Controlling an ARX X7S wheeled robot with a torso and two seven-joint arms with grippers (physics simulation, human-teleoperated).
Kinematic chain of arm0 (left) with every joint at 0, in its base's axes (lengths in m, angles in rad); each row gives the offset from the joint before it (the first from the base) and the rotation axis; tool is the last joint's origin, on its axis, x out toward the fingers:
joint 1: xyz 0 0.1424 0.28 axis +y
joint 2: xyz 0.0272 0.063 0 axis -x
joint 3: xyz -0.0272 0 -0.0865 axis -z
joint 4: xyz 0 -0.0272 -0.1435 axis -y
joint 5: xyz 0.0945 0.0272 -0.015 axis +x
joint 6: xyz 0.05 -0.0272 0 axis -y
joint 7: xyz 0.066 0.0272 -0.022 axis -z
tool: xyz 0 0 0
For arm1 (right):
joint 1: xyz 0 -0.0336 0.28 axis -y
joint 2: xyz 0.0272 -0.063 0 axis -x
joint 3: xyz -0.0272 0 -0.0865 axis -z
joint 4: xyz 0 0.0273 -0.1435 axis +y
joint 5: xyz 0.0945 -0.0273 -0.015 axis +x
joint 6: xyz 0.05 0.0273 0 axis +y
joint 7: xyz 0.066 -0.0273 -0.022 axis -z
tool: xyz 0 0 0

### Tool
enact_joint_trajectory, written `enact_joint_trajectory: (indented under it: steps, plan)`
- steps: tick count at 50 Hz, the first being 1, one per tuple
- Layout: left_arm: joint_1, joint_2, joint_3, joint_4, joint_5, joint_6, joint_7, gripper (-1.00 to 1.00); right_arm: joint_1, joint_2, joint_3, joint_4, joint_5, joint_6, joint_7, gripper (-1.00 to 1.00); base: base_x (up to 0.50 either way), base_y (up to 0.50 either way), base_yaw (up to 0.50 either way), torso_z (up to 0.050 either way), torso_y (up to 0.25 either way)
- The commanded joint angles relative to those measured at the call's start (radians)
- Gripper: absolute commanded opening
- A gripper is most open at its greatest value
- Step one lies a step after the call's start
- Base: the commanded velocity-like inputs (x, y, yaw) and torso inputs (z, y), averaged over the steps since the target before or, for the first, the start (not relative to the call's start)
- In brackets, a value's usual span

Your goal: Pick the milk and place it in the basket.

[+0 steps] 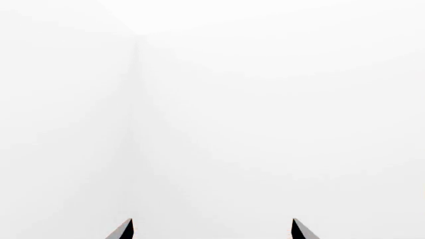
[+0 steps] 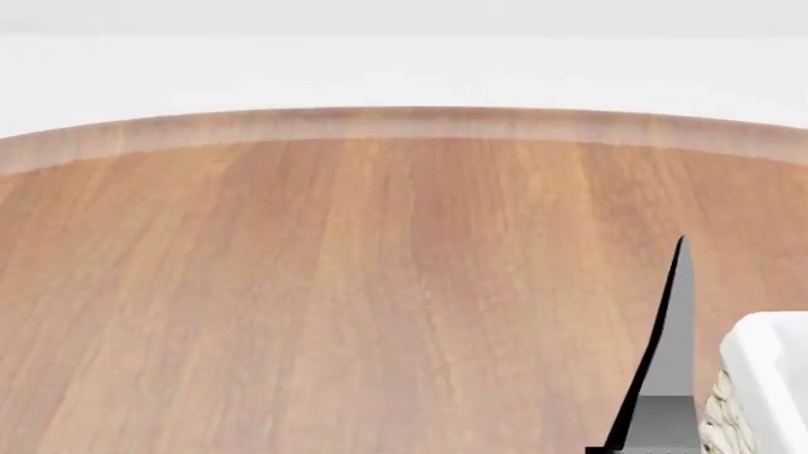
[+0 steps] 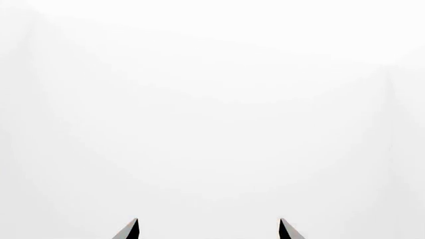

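Observation:
The milk is out of view in every frame. Only a corner of the basket [image 2: 765,371] shows at the bottom right of the head view: white cloth folded over the rim, cream wicker below. Just left of it a grey and black finger [image 2: 676,352] rises, apparently of my right gripper. In the left wrist view my left gripper [image 1: 212,230] is open, its two tips wide apart with nothing between them, facing blank white walls. In the right wrist view my right gripper [image 3: 208,230] is likewise open and holds nothing, with only white ahead.
A round wooden table [image 2: 316,284] fills the head view, its curved far edge [image 2: 378,124] running against white floor and wall. A faint wall corner [image 1: 136,59] shows in the left wrist view.

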Motion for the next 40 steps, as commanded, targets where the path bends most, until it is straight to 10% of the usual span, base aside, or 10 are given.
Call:
enact_joint_trajectory:
  steps: [1, 40]
  plan:
    - [0.011, 0.015, -0.024, 0.005, -0.012, 0.014, 0.023, 1.0, 0.024, -0.023, -0.011, 0.022, -0.009, 0.0, -0.035, 1.0, 0.0, 0.0, 0.0, 0.0, 0.0]
    - [0.005, -0.01, -0.025, 0.007, -0.033, 0.007, -0.006, 1.0, 0.501, -0.072, -0.316, 0.508, 0.214, 0.186, -0.724, 1.0, 0.0, 0.0, 0.0, 0.0, 0.0]
